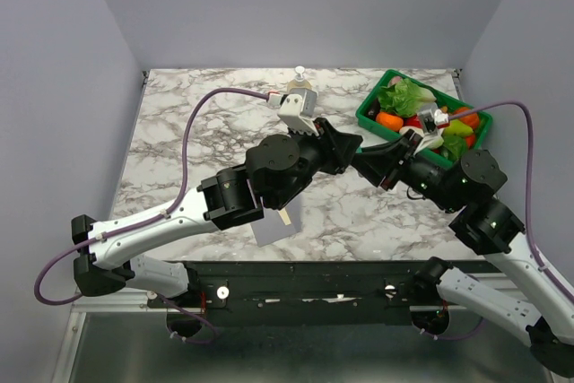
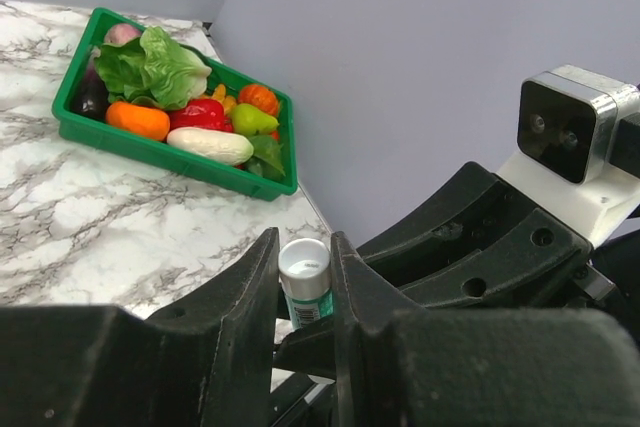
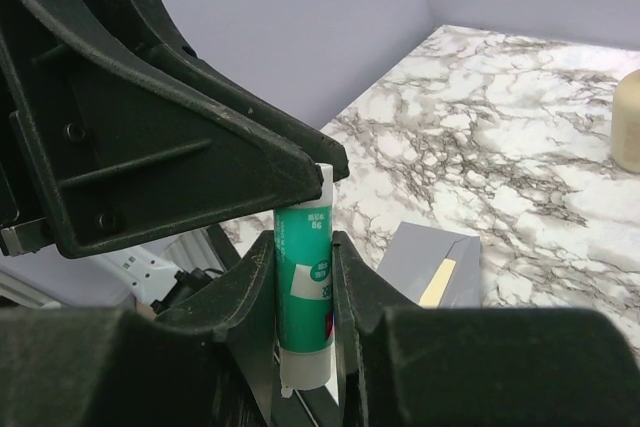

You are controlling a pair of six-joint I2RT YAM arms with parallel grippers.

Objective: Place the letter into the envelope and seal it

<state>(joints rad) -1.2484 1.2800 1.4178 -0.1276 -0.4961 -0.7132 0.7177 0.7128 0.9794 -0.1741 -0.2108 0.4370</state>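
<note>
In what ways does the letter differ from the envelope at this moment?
The letter is cream; the envelope is grey-lavender. Only a narrow strip of the letter shows, poking from the envelope, which is mostly in view. Both are flat paper lying on the marble table.

The flat, stone-look desk (image 1: 179, 132) is patterned as white marble with grey-brown veins. At its far right corner stands a bright green rectangular plastic tray (image 2: 240, 179). In it lie a leafy green lettuce (image 2: 160, 62), an orange carrot (image 2: 138, 119), a glossy red pepper (image 2: 200, 113), a long white radish (image 2: 210, 145) and what looks like a dark purple aubergine (image 2: 90, 95). The teal-green plastic glue-stick tube (image 3: 303, 297) carries white print and has a white round cap (image 2: 304, 265). Towards the near edge, the plain grey-lavender paper envelope (image 3: 425, 247) shows a strip of the cream-beige paper letter (image 3: 438, 282). A cream-coloured small bottle (image 3: 627, 122) stands by the far edge. The black left arm (image 1: 269, 172) and black right arm (image 1: 448, 181) trail purple cables (image 1: 238, 91).
</note>
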